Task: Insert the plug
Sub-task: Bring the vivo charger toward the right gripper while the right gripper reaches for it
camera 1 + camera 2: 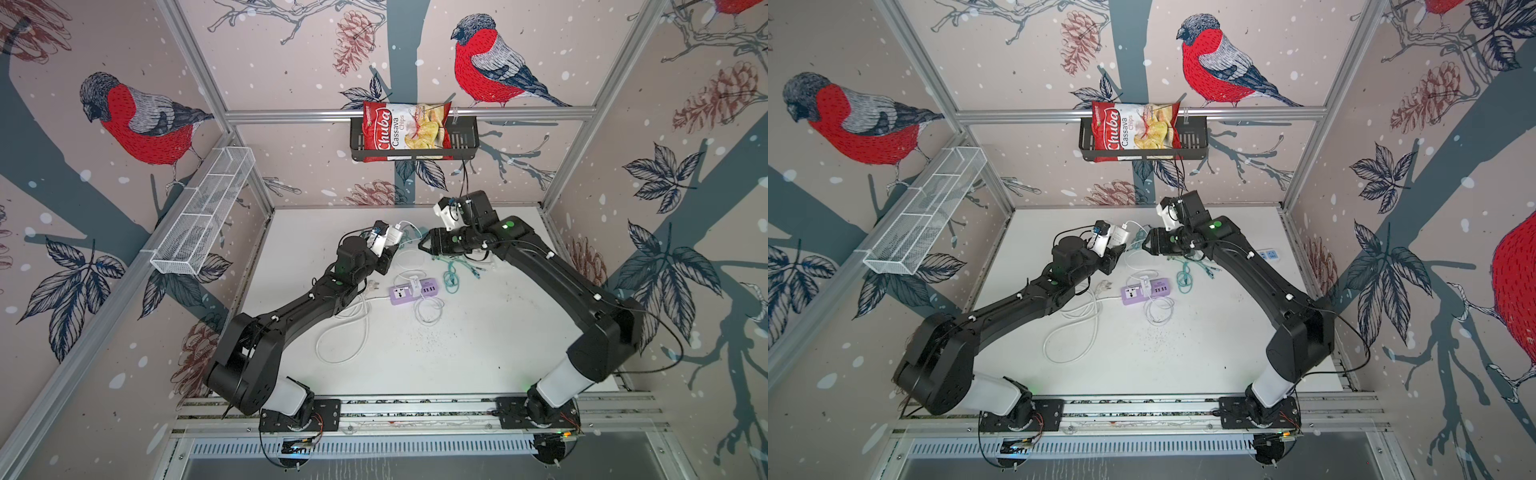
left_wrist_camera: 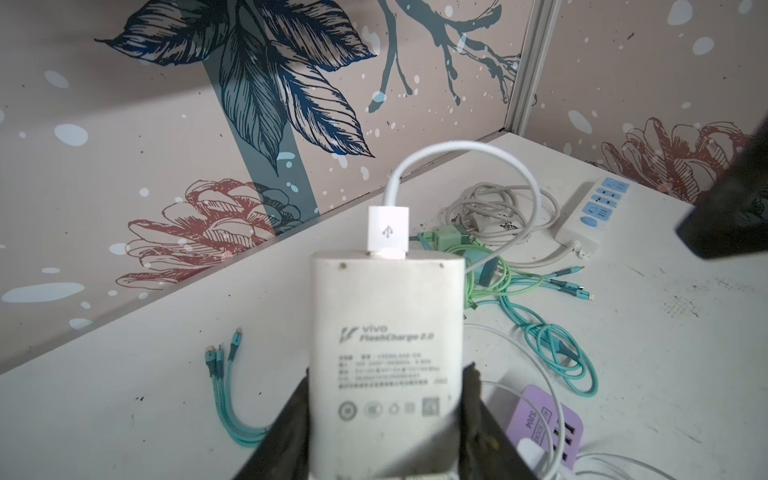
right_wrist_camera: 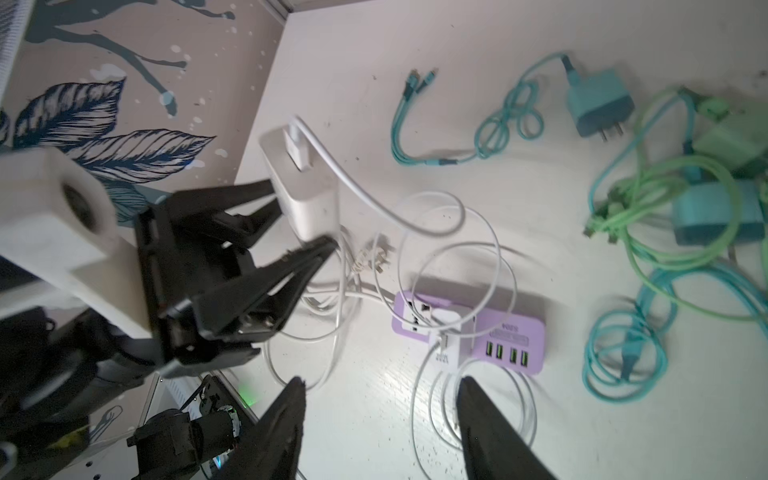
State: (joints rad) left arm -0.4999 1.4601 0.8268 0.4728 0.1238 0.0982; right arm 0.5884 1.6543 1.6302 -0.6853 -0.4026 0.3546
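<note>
The left end effector (image 2: 384,419) has its jaws clamped on the sides of a white charger plug (image 2: 386,324), holding it up off the worktop (image 2: 665,353). A white USB cable (image 2: 457,149) loops from the plug's far end. Close by and facing it, the right end effector (image 3: 380,386) hangs partly spread and empty. The purple power strip (image 3: 511,332) lies below, between the two, with teal and green cables (image 2: 505,286) beyond.

The left arm (image 1: 291,316) and right arm (image 1: 561,282) are boxy black links on white base sleeves (image 1: 286,395), dotted with green lights (image 1: 508,225), black cables (image 1: 534,245) clipped alongside; the right hand (image 3: 381,380) has black wedge fingers (image 3: 278,436).
</note>
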